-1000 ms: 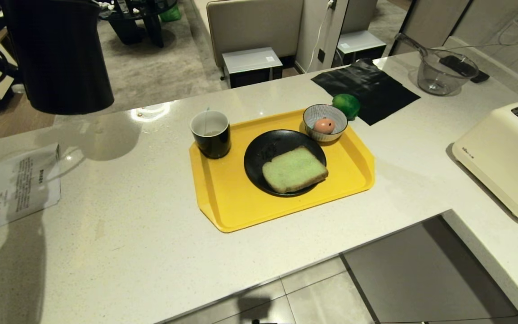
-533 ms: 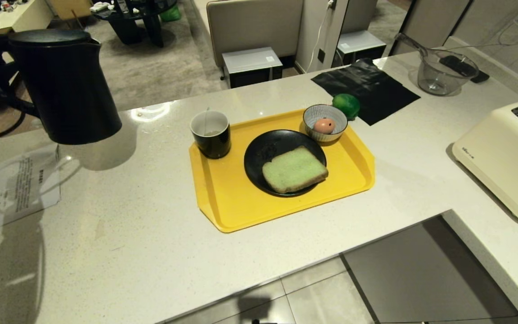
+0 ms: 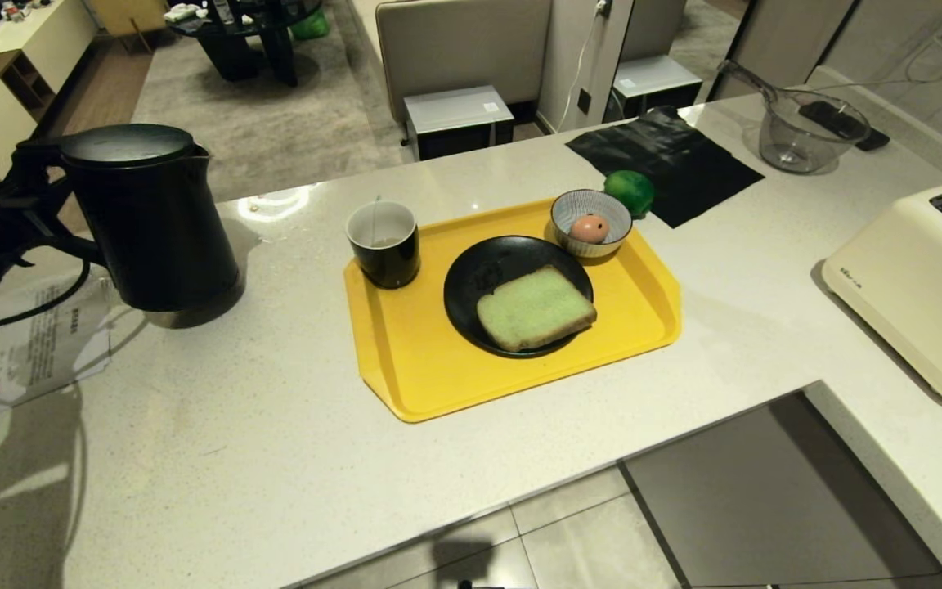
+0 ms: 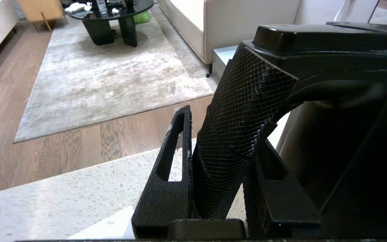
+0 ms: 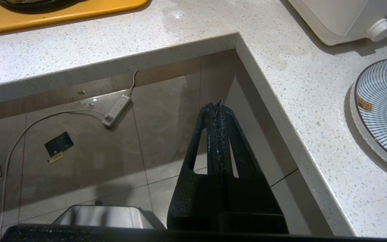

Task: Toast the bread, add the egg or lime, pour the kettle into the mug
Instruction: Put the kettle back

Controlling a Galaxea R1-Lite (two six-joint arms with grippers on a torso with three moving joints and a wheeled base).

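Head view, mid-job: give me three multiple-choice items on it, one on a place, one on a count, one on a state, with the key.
1. Where does the lime lie?
A. in the striped bowl
B. on the counter beside the striped bowl, off the tray
C. on the black plate

2. How many eggs are in the striped bowl?
A. none
B. one
C. two

3. What is the left hand doing?
A. closed on the kettle's handle
B. open above the mug
C. holding the bread

Key: 1 B, the lime sits past the yellow tray's far rim. 2 B, a single egg shows inside. 3 A, its fingers clamp the kettle's textured handle in the left wrist view.
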